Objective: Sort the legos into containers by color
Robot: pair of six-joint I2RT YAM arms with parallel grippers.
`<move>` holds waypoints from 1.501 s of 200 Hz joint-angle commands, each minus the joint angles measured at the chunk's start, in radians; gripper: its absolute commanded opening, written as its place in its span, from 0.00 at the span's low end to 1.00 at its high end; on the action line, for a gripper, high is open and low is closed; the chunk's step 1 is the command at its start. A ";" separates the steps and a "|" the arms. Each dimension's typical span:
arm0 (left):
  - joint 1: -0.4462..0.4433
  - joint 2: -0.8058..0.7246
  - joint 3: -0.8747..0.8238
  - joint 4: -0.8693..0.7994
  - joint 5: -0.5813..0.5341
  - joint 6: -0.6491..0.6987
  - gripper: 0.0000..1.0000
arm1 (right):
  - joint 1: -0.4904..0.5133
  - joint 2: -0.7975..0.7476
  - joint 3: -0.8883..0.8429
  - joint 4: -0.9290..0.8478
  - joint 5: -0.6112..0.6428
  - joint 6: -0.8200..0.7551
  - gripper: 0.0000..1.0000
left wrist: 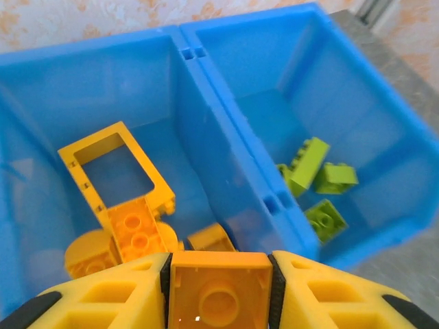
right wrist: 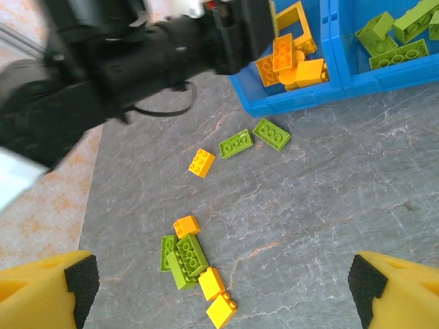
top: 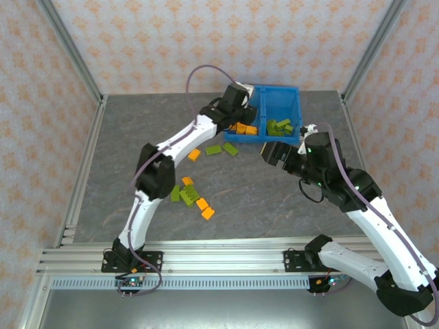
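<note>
Now the left gripper (left wrist: pixel 219 305) pinches one orange brick (left wrist: pixel 219 284) between its fingers, just above the left half (left wrist: pixel 41 137) of the blue bin (left wrist: pixel 206 127). In that half lie a frame (left wrist: pixel 113 171) and more orange bricks (left wrist: pixel 137 229), while green bricks (left wrist: pixel 315 171) lie in the right half (left wrist: pixel 357 89). The right gripper (right wrist: pixel 219 301) hangs over the table (right wrist: pixel 343 205) with its fingers spread wide and nothing in them, well away from a little heap of loose bricks (right wrist: pixel 188 257), and two green ones (right wrist: pixel 237 143) and one orange one (right wrist: pixel 202 162) lie closer to the bin.
</note>
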 commanded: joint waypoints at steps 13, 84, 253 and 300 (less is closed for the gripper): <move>0.004 0.174 0.345 -0.081 -0.131 -0.011 0.46 | 0.004 -0.021 -0.001 -0.027 0.037 0.002 0.95; 0.002 0.167 0.480 -0.102 -0.067 -0.073 0.69 | 0.005 -0.017 -0.008 -0.019 0.021 -0.014 0.96; 0.013 -1.658 -1.281 -0.329 0.242 0.761 1.00 | 0.160 0.922 0.353 0.107 0.009 -0.028 0.93; 0.014 -1.888 -1.493 -0.357 0.166 0.864 1.00 | 0.162 1.257 0.715 -0.085 0.181 0.137 0.95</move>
